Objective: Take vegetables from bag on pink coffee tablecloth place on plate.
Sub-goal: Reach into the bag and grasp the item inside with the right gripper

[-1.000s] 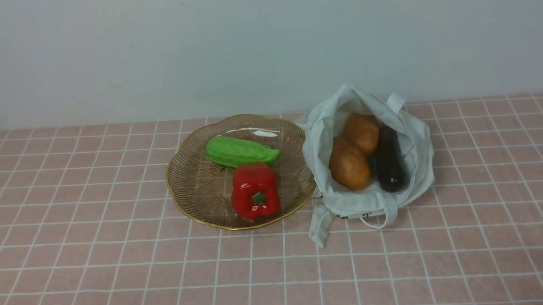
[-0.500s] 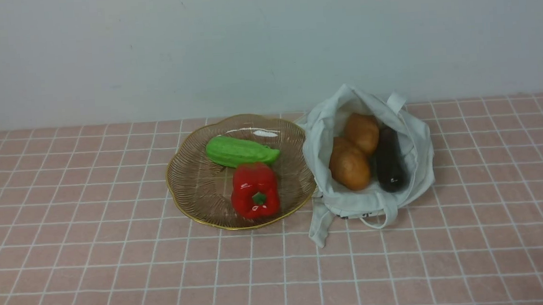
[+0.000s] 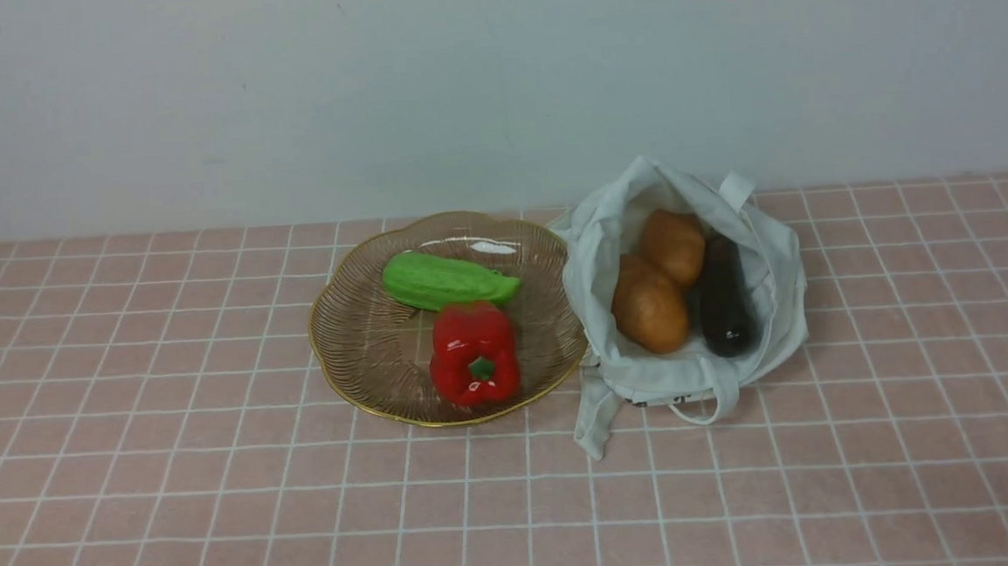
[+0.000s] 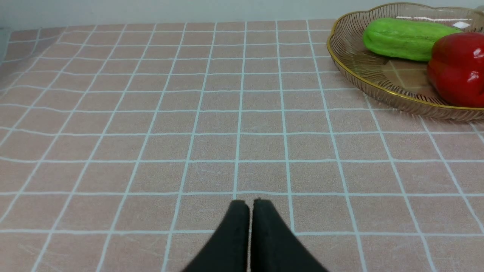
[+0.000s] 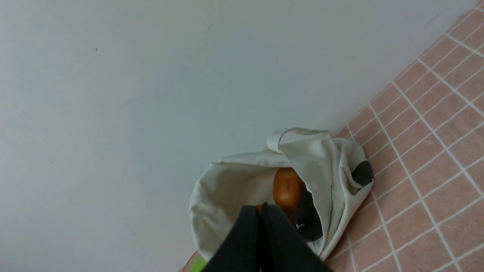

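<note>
the task is judged partly done: a green cucumber (image 3: 449, 279) and a red bell pepper (image 3: 473, 353) are already laid on the amber glass plate (image 3: 359, 353), which is set mid-table on the pink checked tablecloth (image 3: 175, 478). just right of the plate, against its rim, the pale cloth bag (image 3: 769, 258) is spread open. inside it two potatoes (image 3: 648, 305) are seen on the left, one nearer and one farther, with a dark eggplant (image 3: 724, 300) beside them on the right. these three are left to be moved.

neither arm is caught in the front view. the left gripper (image 4: 251, 202) is held low over bare cloth left of the plate, its jaws pressed together on nothing. the right gripper (image 5: 260, 207) is aimed at the bag mouth, jaws likewise pressed together and empty.

the eggplant's far end is tucked under a fold of the bag, and the nearer potato is mostly covered by that gripper in the right wrist view. whether anything lies deeper in the bag cannot be told.
</note>
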You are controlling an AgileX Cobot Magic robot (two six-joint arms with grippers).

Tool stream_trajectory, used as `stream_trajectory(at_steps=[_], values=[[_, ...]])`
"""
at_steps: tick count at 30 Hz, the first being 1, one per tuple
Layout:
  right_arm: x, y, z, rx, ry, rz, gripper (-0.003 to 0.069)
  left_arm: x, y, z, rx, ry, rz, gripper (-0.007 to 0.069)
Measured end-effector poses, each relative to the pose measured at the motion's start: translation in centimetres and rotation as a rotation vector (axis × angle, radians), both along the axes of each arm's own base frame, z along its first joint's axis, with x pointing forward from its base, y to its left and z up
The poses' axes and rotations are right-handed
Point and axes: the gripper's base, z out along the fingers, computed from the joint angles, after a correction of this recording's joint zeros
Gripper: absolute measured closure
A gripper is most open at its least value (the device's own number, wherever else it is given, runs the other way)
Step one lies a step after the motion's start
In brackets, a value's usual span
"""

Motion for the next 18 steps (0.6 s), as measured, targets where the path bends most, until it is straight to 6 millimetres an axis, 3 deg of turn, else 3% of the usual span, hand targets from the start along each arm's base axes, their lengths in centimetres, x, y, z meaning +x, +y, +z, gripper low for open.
stream_trajectory(at_steps=[2,3,4,6,8,9,10,12,15,18], values=[[-0.7,0.4,3.7,-0.112,-0.059,0.045,0.0674,0.0,0.0,0.0,0.000,0.000,0.000,0.0629],[-0.8,0.4,4.0,-0.130,-0.064,0.048,0.0674,0.0,0.0,0.0,0.000,0.000,0.000,0.0629],[-1.0,0.5,5.6,-0.182,-0.083,0.059,0.0674,0.0,0.0,0.0,0.000,0.000,0.000,0.0629],[-0.9,0.8,7.5,-0.293,-0.054,0.094,0.0674,0.0,0.0,0.0,0.000,0.000,0.000,0.0629],[0.1,1.4,10.3,-0.455,0.104,0.187,0.0674,0.0,0.0,0.0,0.000,0.000,0.000,0.0629],[0.2,1.4,10.4,-0.462,0.121,0.194,0.0674,0.0,0.0,0.0,0.000,0.000,0.000,0.0629],[1.5,1.6,10.9,-0.516,0.301,0.262,0.0674,0.0,0.0,0.0,0.000,0.000,0.000,0.0629],[3.0,1.9,10.7,-0.525,0.479,0.331,0.0674,0.0,0.0,0.0,0.000,0.000,0.000,0.0629],[6.8,2.4,9.0,-0.516,0.770,0.451,0.0674,0.0,0.0,0.0,0.000,0.000,0.000,0.0629],[10.6,3.2,6.8,-0.490,0.866,0.549,0.0671,0.0,0.0,0.0,0.000,0.000,0.000,0.0629]])
